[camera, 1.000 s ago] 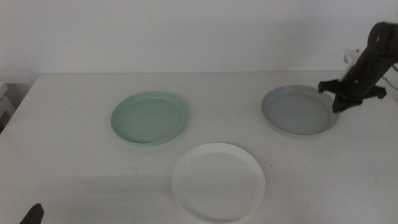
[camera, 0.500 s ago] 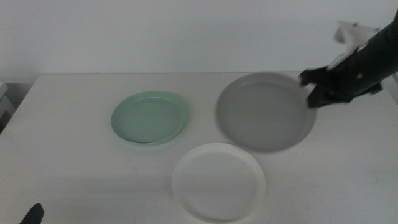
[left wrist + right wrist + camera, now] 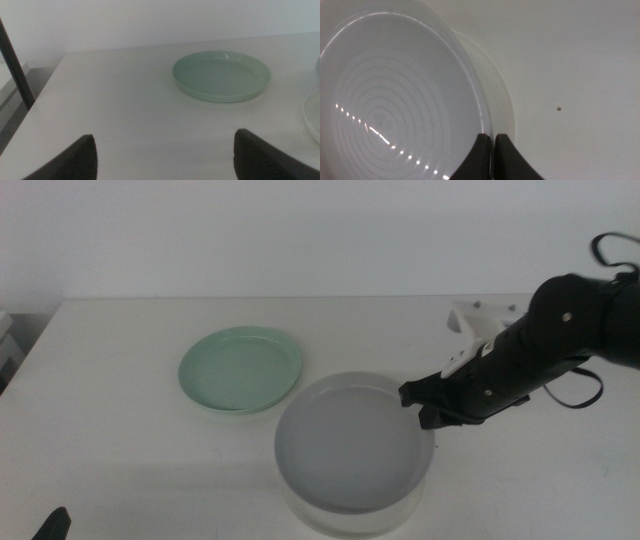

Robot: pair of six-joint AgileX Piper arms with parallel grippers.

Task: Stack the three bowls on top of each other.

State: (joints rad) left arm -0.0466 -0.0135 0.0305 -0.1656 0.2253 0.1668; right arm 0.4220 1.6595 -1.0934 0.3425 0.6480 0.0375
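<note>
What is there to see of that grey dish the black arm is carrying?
The grey bowl is a shallow round dish with a low rim, smooth and glossy like plastic, with faint concentric rings inside. The right gripper pinches its rim, jaws shut on the edge. It is held directly over the white bowl, whose rim peeks out beneath it. It looks roughly level and empty.

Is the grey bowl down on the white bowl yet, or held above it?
Held above it. The right hand is shut on the grey bowl by its rim, directly over the white bowl.
</note>
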